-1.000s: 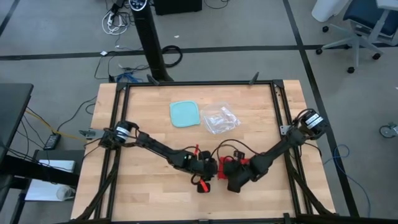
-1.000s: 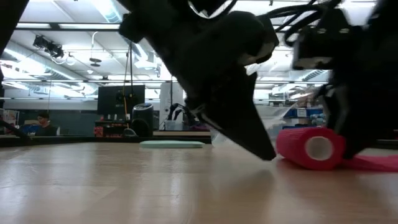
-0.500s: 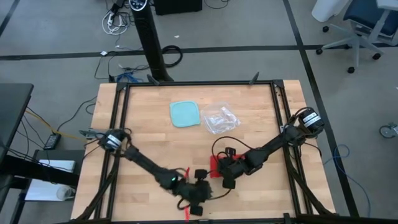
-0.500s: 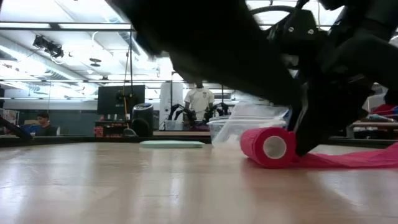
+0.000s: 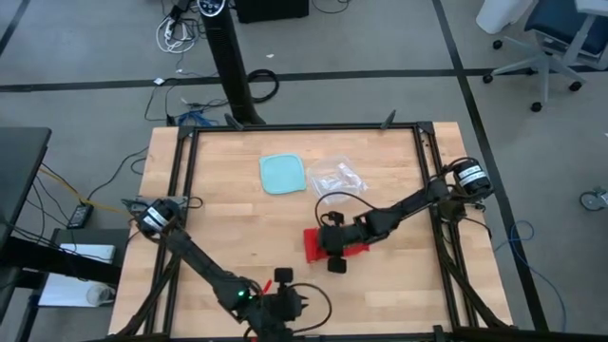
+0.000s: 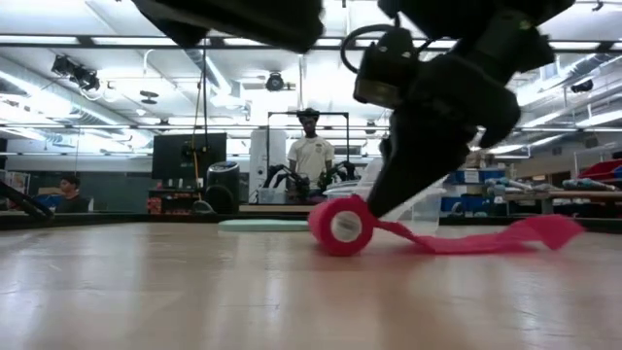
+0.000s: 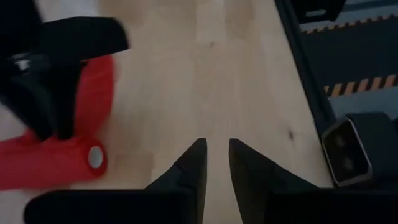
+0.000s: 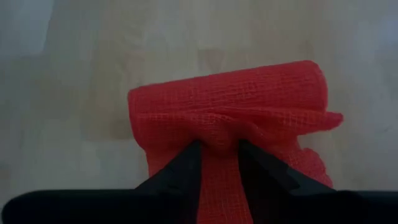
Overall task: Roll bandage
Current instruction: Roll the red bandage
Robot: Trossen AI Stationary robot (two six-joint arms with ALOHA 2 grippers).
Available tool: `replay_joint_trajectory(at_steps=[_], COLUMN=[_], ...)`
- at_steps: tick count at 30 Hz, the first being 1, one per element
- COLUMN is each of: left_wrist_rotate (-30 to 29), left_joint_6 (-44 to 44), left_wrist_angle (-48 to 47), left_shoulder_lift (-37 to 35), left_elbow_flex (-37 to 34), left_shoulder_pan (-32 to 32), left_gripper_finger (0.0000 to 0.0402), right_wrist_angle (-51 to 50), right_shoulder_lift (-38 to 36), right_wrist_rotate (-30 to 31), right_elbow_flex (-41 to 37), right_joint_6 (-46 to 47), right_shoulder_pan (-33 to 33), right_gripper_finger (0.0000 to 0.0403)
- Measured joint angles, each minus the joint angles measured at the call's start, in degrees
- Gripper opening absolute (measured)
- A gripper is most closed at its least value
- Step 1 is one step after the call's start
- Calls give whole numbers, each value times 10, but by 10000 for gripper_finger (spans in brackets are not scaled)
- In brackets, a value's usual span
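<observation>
The bright red fabric bandage (image 5: 317, 243) lies mid-table on the pale wooden table (image 5: 218, 209), part of it wound into a small roll (image 6: 341, 226) on its side, and the low view shows the loose tail trailing flat and rumpled away from that roll. The right gripper (image 8: 217, 160) presses down right at the roll, and its wrist view shows what the overhead hides: the two dark fingers (image 8: 186, 163) stand narrowly apart, open over the red mesh. The left gripper (image 7: 215, 163) hangs at the table's near edge, well apart from the bandage, fingers nearly together on nothing, while the light-blue square plastic lid (image 5: 283, 174) and the clear crinkled plastic bag (image 5: 336, 180) sit side by side farther back.
</observation>
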Motion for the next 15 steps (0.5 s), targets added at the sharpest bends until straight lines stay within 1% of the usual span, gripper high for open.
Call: replay_joint_trajectory(at_steps=[5,8,12,15], left_wrist_rotate=[-2,-1,13,12], left_joint_6=[49,75,85,77], left_wrist_angle=[0,11,33,22], left_shoulder_lift=[0,0,-1,0], left_elbow_flex=[0,-4,-4,-4], left_shoulder_pan=[-7,-7,-6,-3], left_gripper_finger=[72,72,72,72], right_wrist_angle=[28,28,-11,-55], right_shoulder_lift=[0,0,-10,-24], right_wrist_rotate=[-38,-47,-60,-43], right_elbow_flex=[0,0,1,1], right_joint_6=[-32,-39,-28,-8], right_shoulder_pan=[-32,-43,-41,-30], right_gripper_finger=[105,105,105,105])
